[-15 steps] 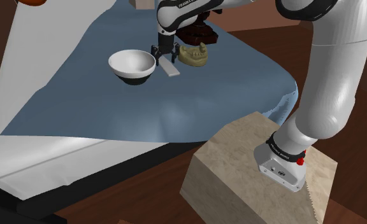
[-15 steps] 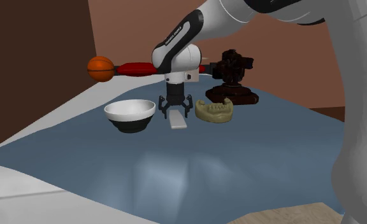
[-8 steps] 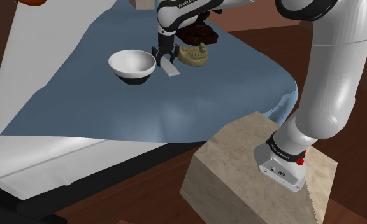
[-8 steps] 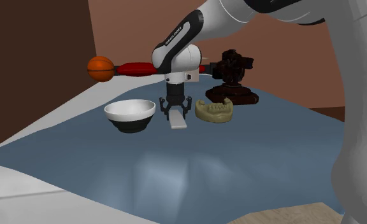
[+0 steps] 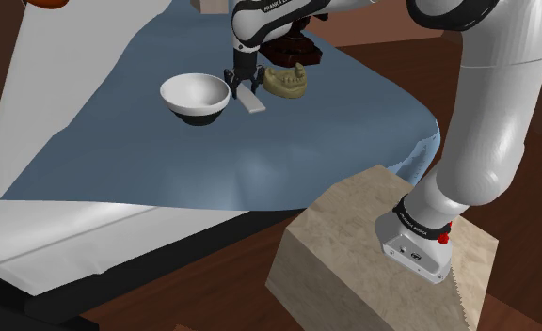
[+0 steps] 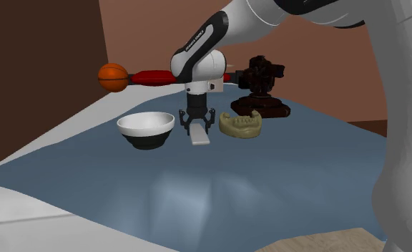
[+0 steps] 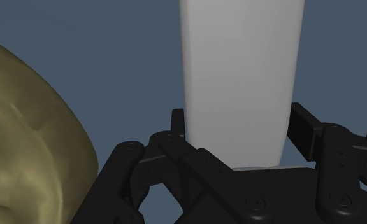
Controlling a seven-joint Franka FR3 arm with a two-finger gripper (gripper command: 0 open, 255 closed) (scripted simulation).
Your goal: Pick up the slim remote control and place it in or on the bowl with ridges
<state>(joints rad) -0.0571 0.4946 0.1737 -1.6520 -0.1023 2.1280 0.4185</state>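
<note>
The slim remote is a plain pale grey slab lying flat on the blue cloth. My gripper stands straight down over its far end, shut on it. In the wrist view the remote runs away from the gripper, and both black fingers press its long sides. The bowl, white inside with a dark outer wall, sits upright just beside the remote toward the shoulder view's left. In the second exterior view the remote lies between the bowl and a tan object, under the gripper.
A tan, jaw-shaped mould lies close to the remote on the side away from the bowl. Behind it stands a dark brown sculpture. An orange ball on a red object is at the back. The stand is at the shoulder view's lower right.
The fingers went from standing apart to shut on the remote's sides. The arm, remote and bowl have stayed where they were.
</note>
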